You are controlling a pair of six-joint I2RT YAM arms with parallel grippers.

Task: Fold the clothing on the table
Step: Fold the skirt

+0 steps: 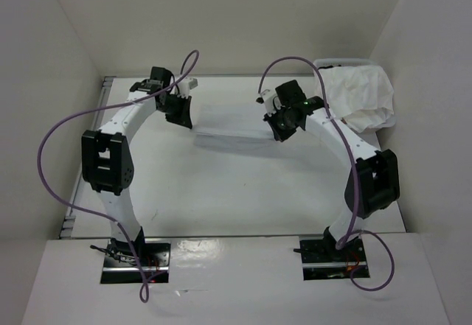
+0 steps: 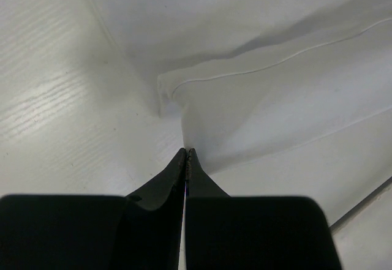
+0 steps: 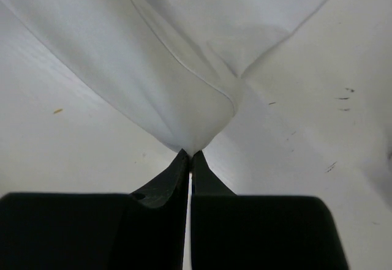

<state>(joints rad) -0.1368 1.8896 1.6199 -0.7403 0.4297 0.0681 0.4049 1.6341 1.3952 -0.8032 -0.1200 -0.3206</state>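
In the far right corner stands a clear plastic bin (image 1: 341,63). It is filled with crumpled white fabric (image 1: 361,93), which rises above the rim and hangs over the near and left sides, so only the far edge and the near right corner of the bin show clearly. How many pieces are in the heap cannot be told.

Plain white walls close the scene on three sides: the left wall (image 1: 44,82), the back wall (image 1: 236,15) and the right wall (image 1: 435,82), which the bin almost touches.

Along the near side lies a flat white board (image 1: 236,281) with two dark rectangular cut-outs, one on the left (image 1: 158,255) and one on the right (image 1: 310,266).
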